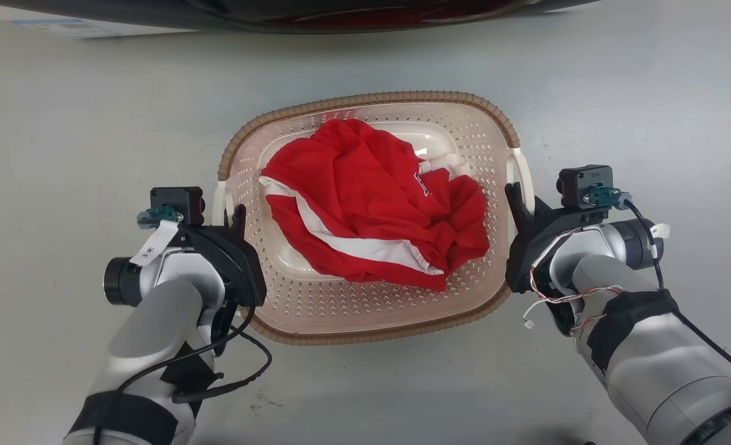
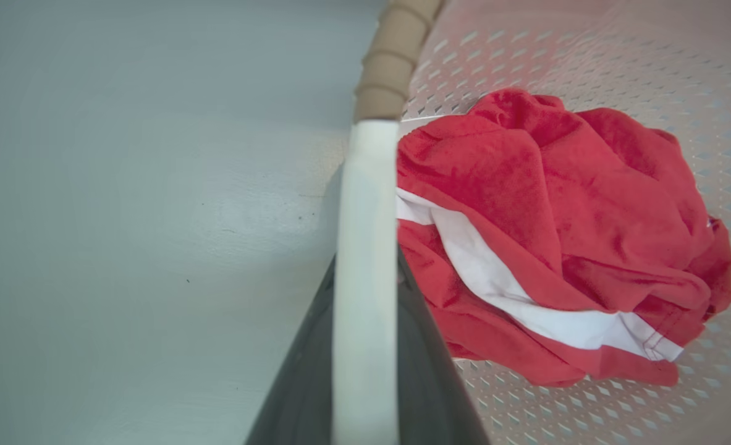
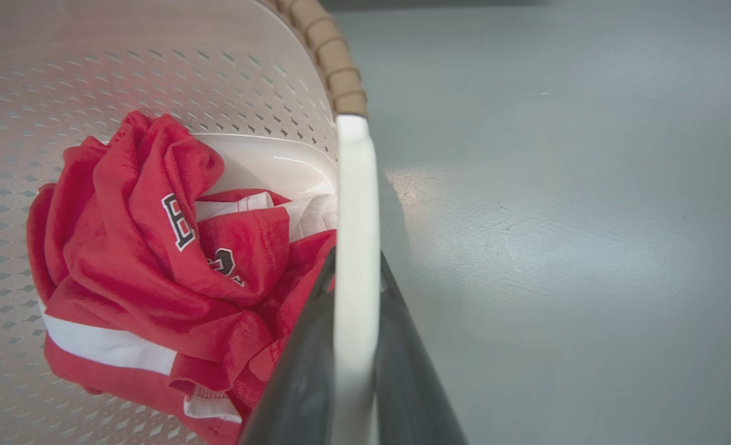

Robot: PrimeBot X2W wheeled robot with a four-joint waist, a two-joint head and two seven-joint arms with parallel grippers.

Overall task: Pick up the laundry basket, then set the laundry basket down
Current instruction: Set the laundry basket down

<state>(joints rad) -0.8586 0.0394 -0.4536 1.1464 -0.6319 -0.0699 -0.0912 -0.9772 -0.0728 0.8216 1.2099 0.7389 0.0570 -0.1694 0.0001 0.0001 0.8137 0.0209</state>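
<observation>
The laundry basket [image 1: 365, 99], cream-white and perforated with a brown woven-look rim, sits in the middle of the head view over the grey floor. A crumpled red garment with white stripes [image 1: 371, 210] lies inside it. My left gripper [image 1: 234, 217] is shut on the basket's white left handle [image 2: 365, 247], which runs between both dark fingers [image 2: 300, 389]. At the opposite side my right gripper [image 1: 518, 201] is shut on the white right handle [image 3: 356, 216], pinched between its fingers [image 3: 411, 383]. I cannot tell whether the basket touches the floor.
A dark rounded machine front [image 1: 365, 15] crosses the top edge of the head view, just beyond the basket. A pale label [image 1: 62, 26] lies at the top left. Bare grey floor [image 1: 649, 111] spreads on both sides and in front.
</observation>
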